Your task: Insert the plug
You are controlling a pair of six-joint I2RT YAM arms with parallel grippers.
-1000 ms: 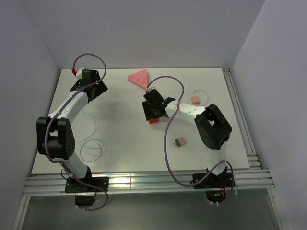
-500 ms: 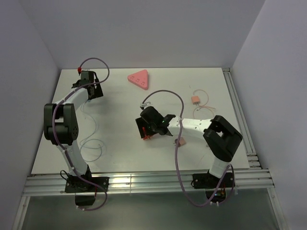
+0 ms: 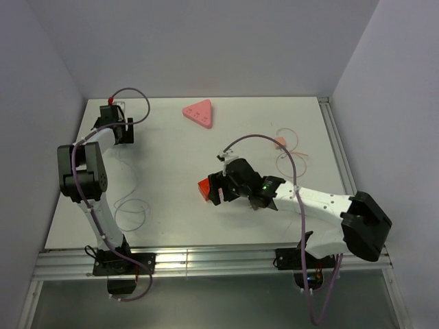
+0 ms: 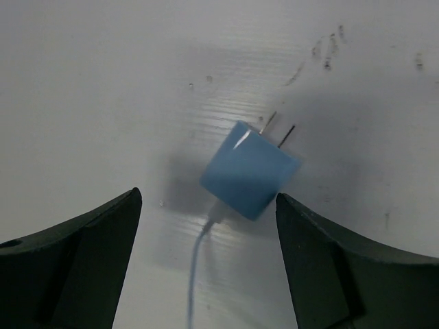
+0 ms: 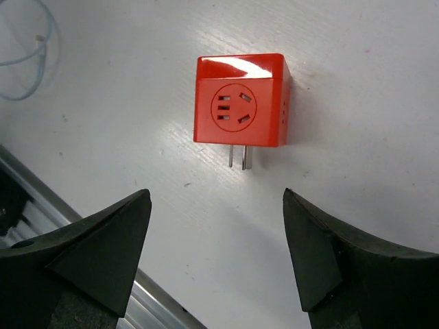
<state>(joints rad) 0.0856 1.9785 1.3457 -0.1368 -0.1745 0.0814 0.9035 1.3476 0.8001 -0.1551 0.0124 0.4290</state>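
Observation:
A light-blue plug [image 4: 250, 170] with two metal prongs and a pale cable lies on the white table, seen in the left wrist view. My left gripper [image 4: 208, 199] hangs open above it, one finger on each side, touching nothing. In the top view the left gripper [image 3: 115, 130] is at the far left corner and hides the plug. A red socket cube [image 5: 240, 103] lies with its socket face up and two prongs pointing at my right gripper [image 5: 216, 195], which is open and apart from it. From above, the red cube [image 3: 203, 188] sits just left of the right gripper [image 3: 217, 189].
A pink triangular block [image 3: 199, 113] lies at the far middle. A small pink plug [image 3: 280, 142] with a thin looped cable sits at the far right. The pale cable [image 3: 130, 205] loops on the table's left side. A metal rail [image 3: 206, 259] runs along the near edge.
The right arm swung toward the near side, set the red cube on the table, opened its jaws and drew back. The left gripper moved to the far left corner.

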